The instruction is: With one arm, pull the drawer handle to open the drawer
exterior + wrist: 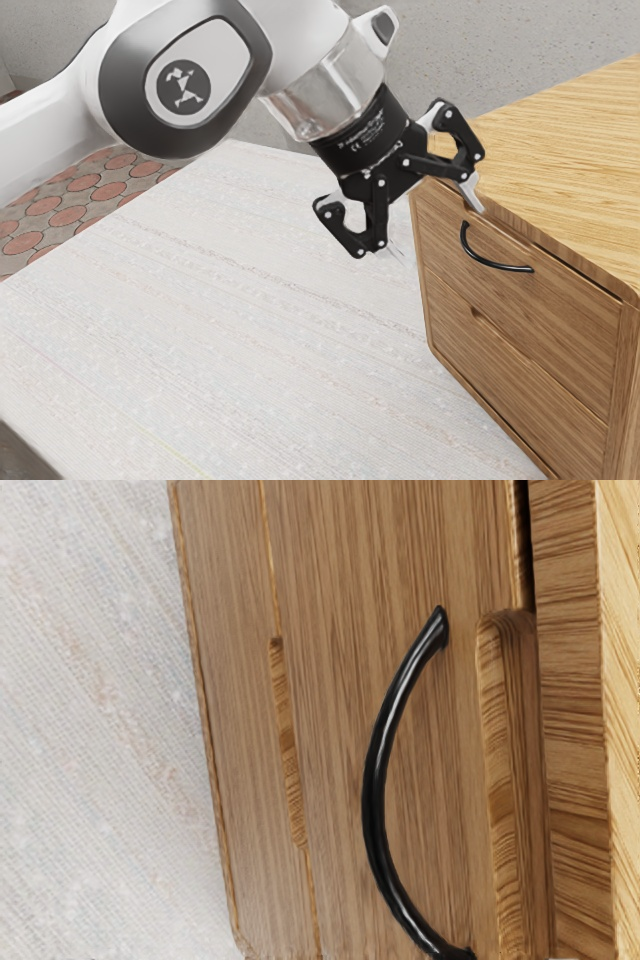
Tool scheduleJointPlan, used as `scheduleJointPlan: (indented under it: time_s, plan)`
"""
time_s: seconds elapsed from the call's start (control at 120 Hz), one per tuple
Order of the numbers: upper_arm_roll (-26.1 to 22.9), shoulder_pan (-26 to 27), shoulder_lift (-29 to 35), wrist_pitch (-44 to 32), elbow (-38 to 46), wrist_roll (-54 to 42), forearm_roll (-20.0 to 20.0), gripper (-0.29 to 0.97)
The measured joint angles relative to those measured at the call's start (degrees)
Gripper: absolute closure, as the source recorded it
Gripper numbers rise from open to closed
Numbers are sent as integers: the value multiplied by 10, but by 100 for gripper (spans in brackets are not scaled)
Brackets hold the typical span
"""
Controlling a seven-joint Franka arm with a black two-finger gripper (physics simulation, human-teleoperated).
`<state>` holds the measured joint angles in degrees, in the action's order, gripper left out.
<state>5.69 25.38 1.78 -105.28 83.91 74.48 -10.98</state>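
A light wooden cabinet (566,150) stands on the table at the exterior view's right. Its top drawer (545,300) has a black curved handle (494,258), and the drawer front looks flush with the cabinet face. My gripper (414,218) hangs open at the cabinet's upper near corner, just up and to the left of the handle. One finger (471,188) touches or nearly touches the drawer's top edge; the other finger (355,238) is out over the table. Nothing is between them. In the wrist view the handle (383,790) arcs across the drawer front (330,630) just ahead of my hand.
A second, lower drawer (520,385) sits below the top one. The white table (200,330) stretches open to the left of the cabinet. Past its far edge is a floor of red round tiles (70,190).
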Motion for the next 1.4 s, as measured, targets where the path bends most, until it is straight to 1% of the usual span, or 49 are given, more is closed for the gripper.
scheduleJointPlan:
  time_s: [0.075, 0.242, 0.333, 0.408, 0.583, 0.658, 0.75, 0.925, 1.067, 1.175, 1.4]
  plan:
    - [0, -11, 12, -5, 17, 0, 0, 12]
    - [-1, -99, 11, -24, 36, 0, 1, 14]
    - [-8, -125, 11, -31, 36, -1, 1, 15]
    - [-17, -122, 12, -35, 35, -1, 1, 16]
    - [-32, -73, 12, -40, 34, -1, 1, 16]
    - [-33, -61, 10, -41, 34, -1, 1, 17]
    - [-33, -65, 7, -43, 35, -1, 0, 18]
    - [-40, -94, 3, -49, 35, -1, 1, 20]
    - [-48, -105, 1, -54, 36, 0, 1, 22]
    - [-55, -103, 0, -57, 36, 0, 1, 23]
    - [-64, -81, -6, -61, 36, 0, 1, 25]
